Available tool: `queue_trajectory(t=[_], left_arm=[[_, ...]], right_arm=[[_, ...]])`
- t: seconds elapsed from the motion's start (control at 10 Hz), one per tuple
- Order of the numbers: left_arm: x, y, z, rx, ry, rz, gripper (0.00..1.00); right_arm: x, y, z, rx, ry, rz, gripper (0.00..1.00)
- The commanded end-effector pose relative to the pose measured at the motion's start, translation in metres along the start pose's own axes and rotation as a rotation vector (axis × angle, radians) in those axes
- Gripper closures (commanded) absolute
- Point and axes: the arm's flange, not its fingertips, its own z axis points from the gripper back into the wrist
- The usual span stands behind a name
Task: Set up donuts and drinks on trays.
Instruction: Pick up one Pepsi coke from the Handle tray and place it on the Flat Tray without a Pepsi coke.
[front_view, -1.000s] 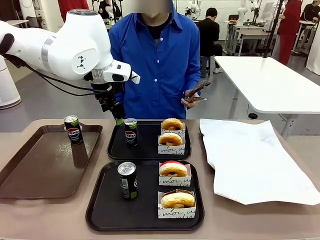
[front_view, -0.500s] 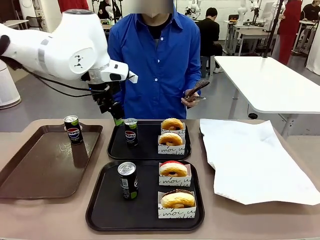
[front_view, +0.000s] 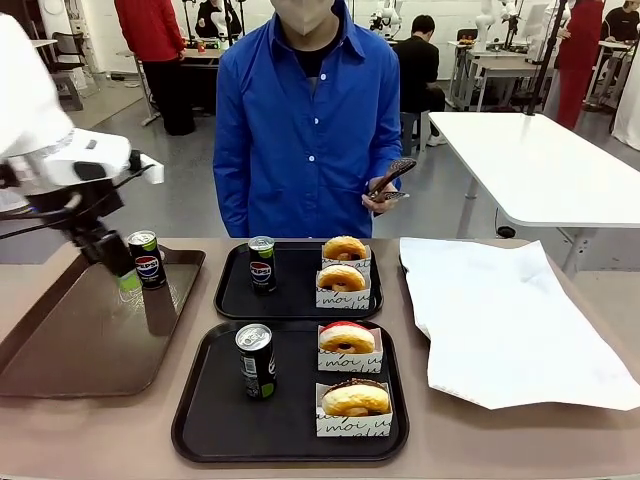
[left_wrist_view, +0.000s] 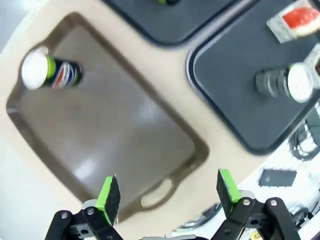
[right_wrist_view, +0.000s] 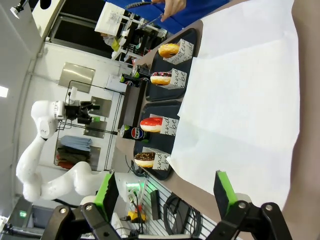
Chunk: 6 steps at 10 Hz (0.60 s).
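Left claw (front_view: 122, 278) (spread, empty) hangs high over the near end of the brown tray (front_view: 70, 340).

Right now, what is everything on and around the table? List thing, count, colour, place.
Black trays: 2, far and near, table centre.
Pepsi cans: 3, dark; far tray, near tray, brown tray.
Donuts: 4 in white sleeves; two on far tray, two on near tray, red-topped and chocolate-topped.
Brown tray: 1, table left.
White paper sheet: 1, table right.
Tongs: 1, dark, in person's hand.
Left gripper: open, above brown tray.
Right gripper: open, off to the side of paper sheet.
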Motion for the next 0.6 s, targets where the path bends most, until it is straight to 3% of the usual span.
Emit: queue_trajectory(t=[0.0, 0.4, 0.5], left_arm=[[0.025, 0.003, -0.011, -0.010, -0.016, -0.005, 0.00], [0.011, 0.000, -0.005, -0.004, -0.006, -0.012, 0.00], [-0.005, 0.026, -0.007, -0.121, -0.101, 0.107, 0.00]], right_arm=[[0.002, 0.000, -0.001, 0.026, -0.023, 0.008, 0.00], [0.002, 0.000, -0.001, 0.026, -0.023, 0.008, 0.00], [0.002, 0.000, -0.001, 0.026, -0.023, 0.008, 0.00]])
